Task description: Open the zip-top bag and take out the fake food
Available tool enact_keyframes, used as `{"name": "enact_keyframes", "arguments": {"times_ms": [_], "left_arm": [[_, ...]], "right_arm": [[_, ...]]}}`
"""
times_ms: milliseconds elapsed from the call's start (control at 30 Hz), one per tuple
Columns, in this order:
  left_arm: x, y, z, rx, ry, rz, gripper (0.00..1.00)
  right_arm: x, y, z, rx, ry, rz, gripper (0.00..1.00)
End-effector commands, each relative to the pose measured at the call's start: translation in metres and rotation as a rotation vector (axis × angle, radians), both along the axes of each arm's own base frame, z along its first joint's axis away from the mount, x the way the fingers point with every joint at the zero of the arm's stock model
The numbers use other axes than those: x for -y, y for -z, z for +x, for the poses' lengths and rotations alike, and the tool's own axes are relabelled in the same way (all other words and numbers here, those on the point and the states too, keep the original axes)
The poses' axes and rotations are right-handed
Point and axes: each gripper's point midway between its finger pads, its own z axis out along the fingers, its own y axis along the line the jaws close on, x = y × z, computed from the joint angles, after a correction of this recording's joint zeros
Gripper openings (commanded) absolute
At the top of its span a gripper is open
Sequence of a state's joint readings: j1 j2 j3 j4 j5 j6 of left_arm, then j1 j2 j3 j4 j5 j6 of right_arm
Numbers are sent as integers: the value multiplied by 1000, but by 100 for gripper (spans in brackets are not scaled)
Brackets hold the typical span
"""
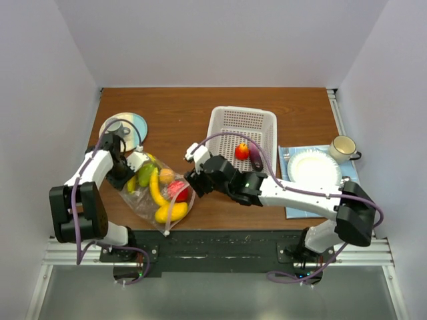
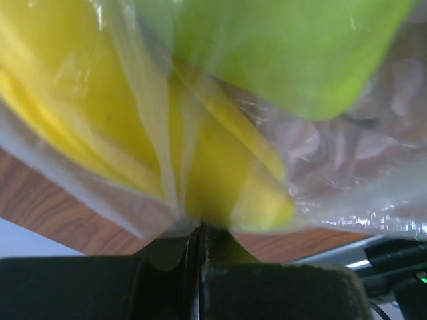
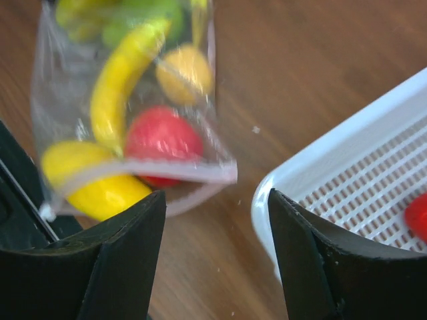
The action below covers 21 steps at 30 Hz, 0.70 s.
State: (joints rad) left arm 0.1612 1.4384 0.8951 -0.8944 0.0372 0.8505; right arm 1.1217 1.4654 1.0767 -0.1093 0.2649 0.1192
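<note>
No text, label, brand, number or sign can be read in any of the three views.
</note>
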Motion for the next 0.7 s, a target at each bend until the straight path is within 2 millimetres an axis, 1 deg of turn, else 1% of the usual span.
{"name": "enact_keyframes", "arguments": {"times_ms": [0, 33, 67, 100, 133, 167, 200, 267, 300, 333, 367, 400, 433, 467, 500, 533, 567, 600, 667], "left_arm": [[-22, 15, 11, 45, -20, 124, 0], [-23, 20, 8, 29, -17, 128, 0], [-23, 25, 4, 18, -22, 133, 0], [-26, 27, 5, 20, -27, 147, 0], [-27, 31, 4, 10, -30, 150, 0], [-27, 34, 1, 0, -33, 152, 0], [-28, 36, 1, -3, -36, 159, 0], [-28, 39, -1, -13, -39, 165, 0], [-29, 38, 1, -8, -43, 165, 0], [-29, 38, 1, -7, -43, 167, 0], [-29, 38, 1, -8, -46, 168, 0], [-29, 37, 2, -7, -46, 168, 0], [-30, 36, 3, -4, -50, 170, 0], [-29, 35, 4, 1, -50, 169, 0], [-28, 35, 4, -3, -49, 163, 0], [-28, 35, 4, -5, -51, 158, 0], [-26, 34, 6, -2, -56, 148, 0], [-23, 33, 6, -6, -54, 134, 0], [-21, 32, 6, -6, -58, 124, 0]], "right_arm": [[-11, 25, -20, -45, -98, 17, 63], [-13, 33, -27, -54, -123, 5, 62], [-18, 36, -33, -64, -163, 4, 63], [-22, 38, -39, -68, -194, 0, 64], [-26, 40, -43, -75, -223, -5, 66], [-31, 42, -51, -79, -280, -10, 71], [-36, 42, -56, -77, -311, -12, 73], [-44, 45, -61, -74, -363, -38, 79], [-49, 46, -66, -77, -383, -42, 81], [-54, 41, -66, -51, -413, -50, 82], [-56, 48, -69, -51, -442, -81, 84], [-60, 49, -75, -57, -474, -87, 85], [-65, 47, -77, -53, -494, -89, 86], [-66, 58, -80, -63, -517, -121, 87], [-70, 60, -84, -64, -538, -128, 87], [-75, 58, -82, -54, -542, -128, 87], [-80, 63, -82, -53, -553, -137, 88], [-86, 60, -81, -49, -561, -128, 88], [-91, 65, -80, -47, -570, -137, 88]]}}
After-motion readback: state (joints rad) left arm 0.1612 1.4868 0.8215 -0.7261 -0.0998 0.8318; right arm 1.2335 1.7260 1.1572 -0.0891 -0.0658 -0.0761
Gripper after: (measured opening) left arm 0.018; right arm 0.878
